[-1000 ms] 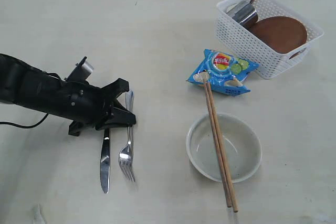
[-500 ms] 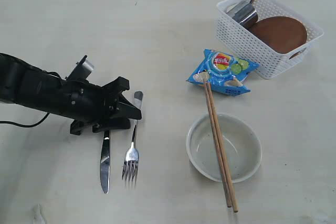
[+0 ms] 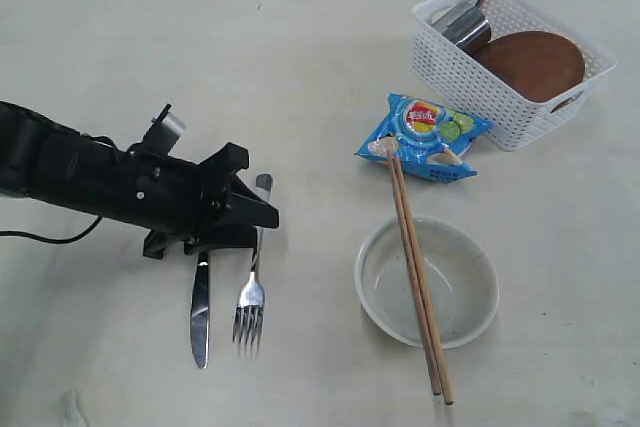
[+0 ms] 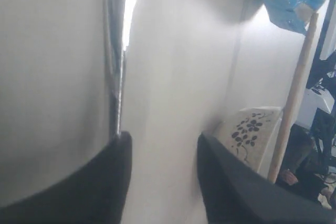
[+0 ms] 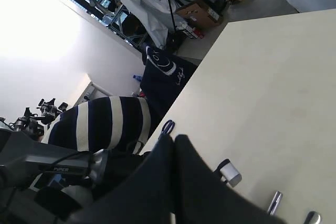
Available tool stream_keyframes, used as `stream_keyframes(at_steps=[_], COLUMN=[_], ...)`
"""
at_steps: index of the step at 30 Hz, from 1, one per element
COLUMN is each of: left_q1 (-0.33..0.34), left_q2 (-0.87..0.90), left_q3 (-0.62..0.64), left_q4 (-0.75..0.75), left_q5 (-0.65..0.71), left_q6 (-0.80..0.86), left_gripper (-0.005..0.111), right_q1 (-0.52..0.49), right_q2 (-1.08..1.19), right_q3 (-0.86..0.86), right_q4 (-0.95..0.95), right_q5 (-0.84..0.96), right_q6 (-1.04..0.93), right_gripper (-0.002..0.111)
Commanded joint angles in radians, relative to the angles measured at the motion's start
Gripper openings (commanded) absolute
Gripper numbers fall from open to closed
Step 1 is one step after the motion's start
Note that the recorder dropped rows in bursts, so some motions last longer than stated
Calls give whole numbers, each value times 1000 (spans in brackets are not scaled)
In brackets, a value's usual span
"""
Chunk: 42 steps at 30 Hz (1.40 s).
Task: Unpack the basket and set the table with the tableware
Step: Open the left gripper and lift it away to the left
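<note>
The left tool (image 4: 163,142) stands partly open, gripping nothing; the fork (image 3: 248,307) lies flat on the worktop (image 3: 300,67) (handle end just beside one finger). The right tool (image 5: 173,139) is closed, empty.

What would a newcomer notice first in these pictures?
The black left gripper, open, hangs over the handles of a fork and knife on the table, left in the exterior view. To the right, chopsticks lie across a white bowl, next to a blue snack bag.
</note>
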Motion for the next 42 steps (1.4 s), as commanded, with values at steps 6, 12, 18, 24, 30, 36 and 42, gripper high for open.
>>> stream_keyframes(at_steps=[6, 12, 18, 24, 30, 36, 42], left_q1=[-5, -5, -5, -5, -18, -161, -273], left_q2=[-115, -207, -331, -453, -478, -479, -466], left_q3=[0, -3, -78, -180, -326, -376, -374], left_q4=[-1, -1, 178, 248, 707, 1432, 1627], left_q5=[-7, -15, -139, -121, -263, -243, -176], left_q6=[8, 70, 123, 325, -122, -792, -1021], left_gripper=[39, 39, 38, 5, 0, 0, 3], right_q1=[-6, -6, -6, -6, -6, -6, -6], right_q2=[-6, -6, -6, -6, -6, -6, -6], right_q3=[3, 3, 3, 3, 3, 3, 3], right_q4=[4, 4, 4, 4, 2, 0, 0], right_q5=[3, 3, 3, 3, 3, 3, 3], right_q6=[-2, -2, -4, -4, -4, -9, -13], right_gripper=[0, 0, 0, 0, 0, 0, 0])
